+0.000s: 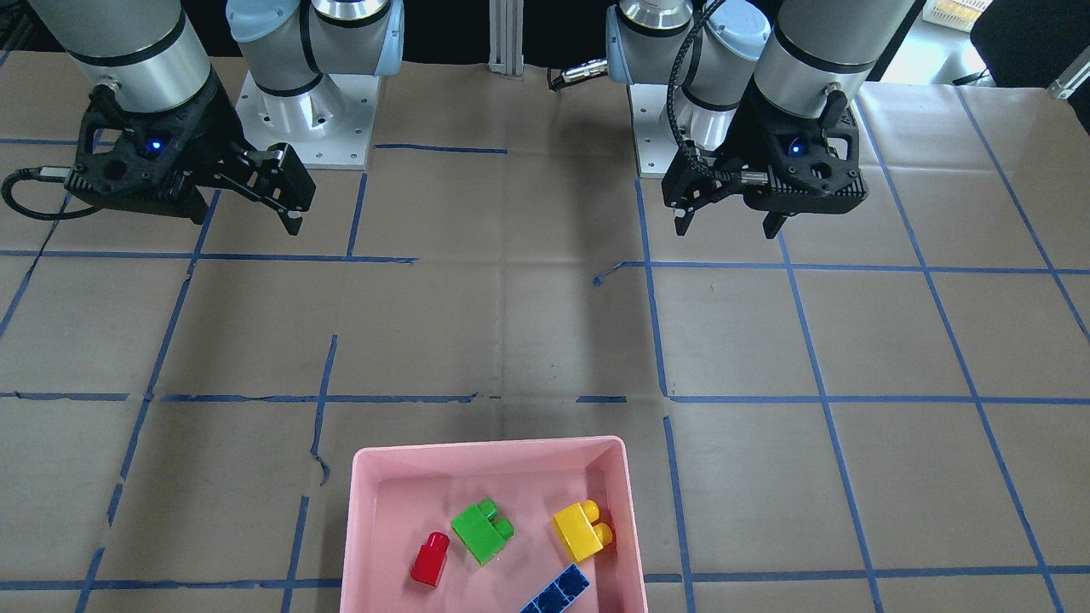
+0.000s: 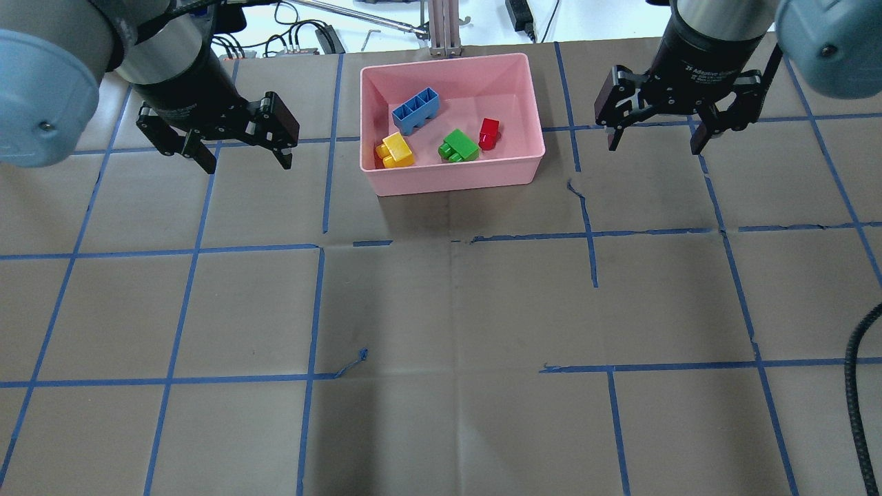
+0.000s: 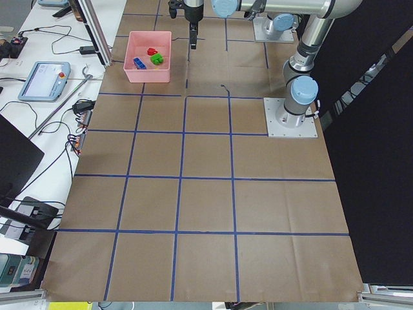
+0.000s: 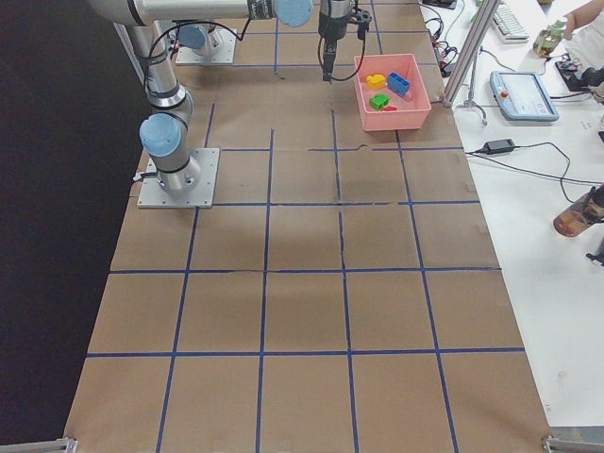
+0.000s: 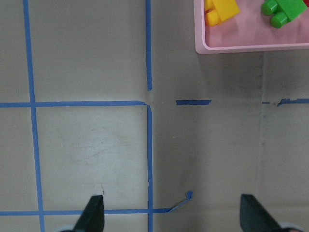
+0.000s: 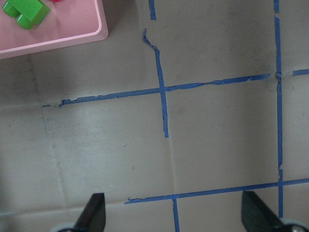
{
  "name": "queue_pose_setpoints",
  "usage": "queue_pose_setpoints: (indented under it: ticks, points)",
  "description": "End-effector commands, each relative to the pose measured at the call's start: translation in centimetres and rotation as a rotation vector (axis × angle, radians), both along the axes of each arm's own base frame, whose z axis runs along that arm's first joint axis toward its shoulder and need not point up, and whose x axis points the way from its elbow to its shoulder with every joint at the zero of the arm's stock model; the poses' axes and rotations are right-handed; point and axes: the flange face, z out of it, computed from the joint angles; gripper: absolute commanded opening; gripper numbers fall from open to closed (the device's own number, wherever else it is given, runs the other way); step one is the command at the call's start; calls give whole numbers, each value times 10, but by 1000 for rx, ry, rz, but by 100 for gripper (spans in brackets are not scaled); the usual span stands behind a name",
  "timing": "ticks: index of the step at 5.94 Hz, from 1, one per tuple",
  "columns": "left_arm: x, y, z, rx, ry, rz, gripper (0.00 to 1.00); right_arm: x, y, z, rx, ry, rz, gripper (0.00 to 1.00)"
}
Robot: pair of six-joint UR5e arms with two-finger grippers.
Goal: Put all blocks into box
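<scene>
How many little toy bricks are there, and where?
4, all inside the pink box: the blue brick by its far wall, the yellow brick at its left, the green brick mid-box, the red brick right of it. None seems hidden.

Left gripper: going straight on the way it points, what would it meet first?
Likely the paper-covered table: the left gripper points straight down, only taped paper between its fingertips; the box lies aside.

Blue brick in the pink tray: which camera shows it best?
The overhead exterior view: the blue brick lies whole inside the box. The front-facing view cuts it off at the bottom edge; both side views show it tiny; neither wrist view shows it.
</scene>
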Motion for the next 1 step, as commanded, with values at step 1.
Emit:
queue_pose_setpoints:
  ticks: [1]
  points:
    - [0,1,1,-3,0,2,100,0,1,2,-5,0,-1,100]
